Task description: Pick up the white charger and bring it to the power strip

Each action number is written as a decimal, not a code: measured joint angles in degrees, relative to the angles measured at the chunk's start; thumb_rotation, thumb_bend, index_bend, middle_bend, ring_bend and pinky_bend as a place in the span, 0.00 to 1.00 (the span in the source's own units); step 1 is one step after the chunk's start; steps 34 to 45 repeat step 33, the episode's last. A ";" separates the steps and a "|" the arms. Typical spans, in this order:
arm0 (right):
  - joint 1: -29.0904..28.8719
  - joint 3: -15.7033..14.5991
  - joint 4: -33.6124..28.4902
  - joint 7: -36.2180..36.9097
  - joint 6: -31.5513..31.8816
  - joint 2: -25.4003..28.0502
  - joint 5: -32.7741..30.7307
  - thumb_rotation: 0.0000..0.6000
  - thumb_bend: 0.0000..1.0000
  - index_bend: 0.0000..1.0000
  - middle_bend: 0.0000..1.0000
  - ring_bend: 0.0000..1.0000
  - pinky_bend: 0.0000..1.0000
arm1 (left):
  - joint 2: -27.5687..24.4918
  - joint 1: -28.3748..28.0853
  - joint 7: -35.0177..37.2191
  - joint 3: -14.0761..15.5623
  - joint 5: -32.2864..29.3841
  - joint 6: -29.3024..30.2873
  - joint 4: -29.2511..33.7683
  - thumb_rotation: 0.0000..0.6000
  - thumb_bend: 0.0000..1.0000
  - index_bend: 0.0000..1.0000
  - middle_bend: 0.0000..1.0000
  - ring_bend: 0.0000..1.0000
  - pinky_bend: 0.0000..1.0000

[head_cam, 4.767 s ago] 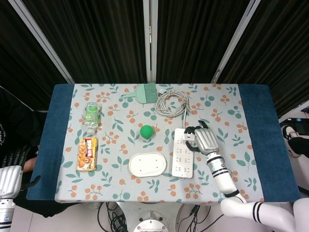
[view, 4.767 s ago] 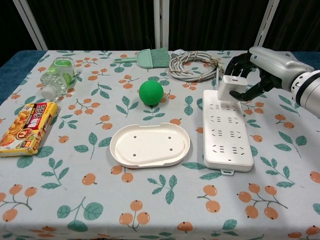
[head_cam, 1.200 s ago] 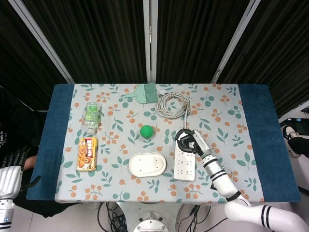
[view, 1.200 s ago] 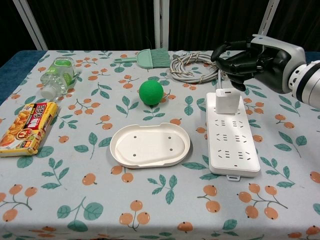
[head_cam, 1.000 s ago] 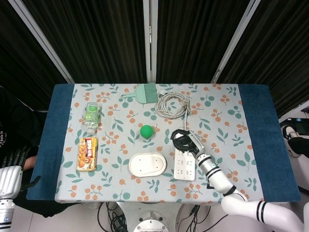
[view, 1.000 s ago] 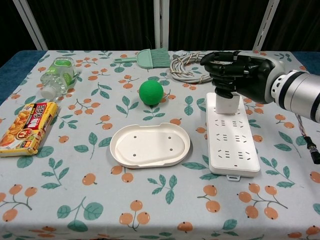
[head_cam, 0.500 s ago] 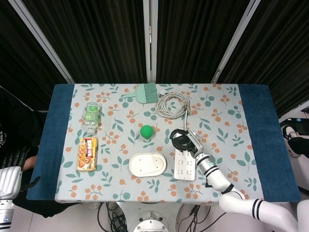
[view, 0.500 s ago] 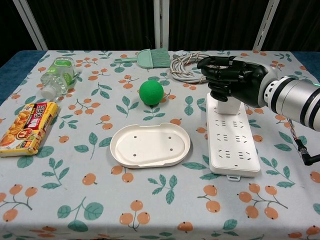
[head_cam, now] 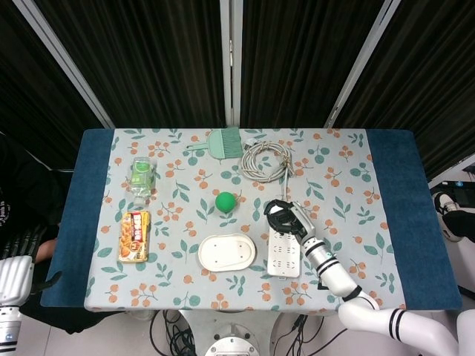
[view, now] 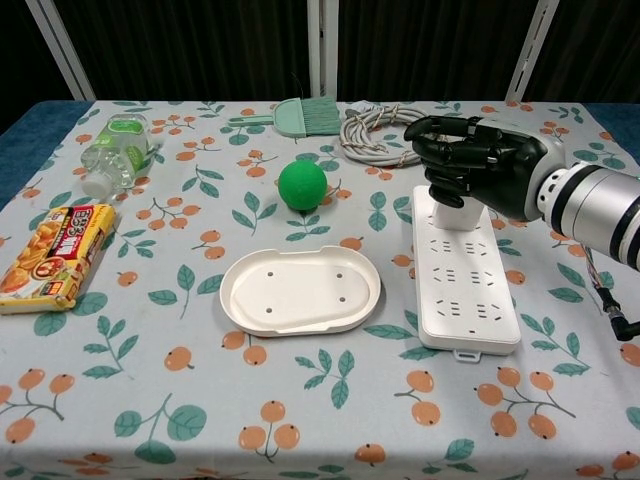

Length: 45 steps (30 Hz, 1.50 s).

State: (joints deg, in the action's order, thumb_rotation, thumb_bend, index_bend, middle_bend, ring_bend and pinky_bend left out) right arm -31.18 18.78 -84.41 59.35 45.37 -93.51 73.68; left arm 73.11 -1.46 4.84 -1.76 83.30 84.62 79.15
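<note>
Right hand [view: 478, 170] sits over the far end of the power strip [view: 463, 292], dark fingers [view: 445, 150] curled into a fist above the white charger [view: 455, 213], whose lower body shows just beneath the palm. I read this as no hold on the charger, the closed fist over its top, though I cannot tell whether the fist bears on it. Charger stands upright on the strip's 12 o'clock end, apparently at or in the first row of sockets; whether the prongs are seated is hidden by the hand. My judgement: the carry is essentially done, and the closed fist from above serves to press the charger straight down without tilting it. Strip lies lengthwise toward me, with its near sockets bare. From the strip, the white tray [view: 300, 290] lies at 9 o'clock, the green ball [view: 302, 185] at about 10 o'clock, the coiled cable [view: 380, 132] at 12 o'clock just beyond the hand, all apart from the work. Left hand [head_cam: 15, 277] shows only as a white shape at the head view's lower left corner, off the table; I cannot tell whether its fingers are spread or closed.
</note>
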 measured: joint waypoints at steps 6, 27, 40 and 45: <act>2.29 -0.35 -4.75 -0.51 6.88 5.21 5.43 1.00 0.74 0.85 0.83 0.76 0.74 | -0.14 -0.21 0.25 -0.16 0.09 -0.08 -0.14 1.00 0.15 0.04 0.00 0.00 0.00; 18.03 -10.04 -12.76 -65.14 29.37 24.69 9.54 1.00 0.23 0.00 0.00 0.00 0.00 | -0.37 -1.51 -2.40 -1.01 1.38 0.98 1.88 1.00 0.15 0.04 0.00 0.00 0.00; 23.99 -14.15 -14.55 -67.26 36.93 26.80 10.64 1.00 0.25 0.00 0.00 0.00 0.00 | -0.11 -1.46 -3.46 -1.35 1.64 2.07 2.32 1.00 0.15 0.04 0.00 0.00 0.00; 23.99 -14.15 -14.55 -67.26 36.93 26.80 10.64 1.00 0.25 0.00 0.00 0.00 0.00 | -0.11 -1.46 -3.46 -1.35 1.64 2.07 2.32 1.00 0.15 0.04 0.00 0.00 0.00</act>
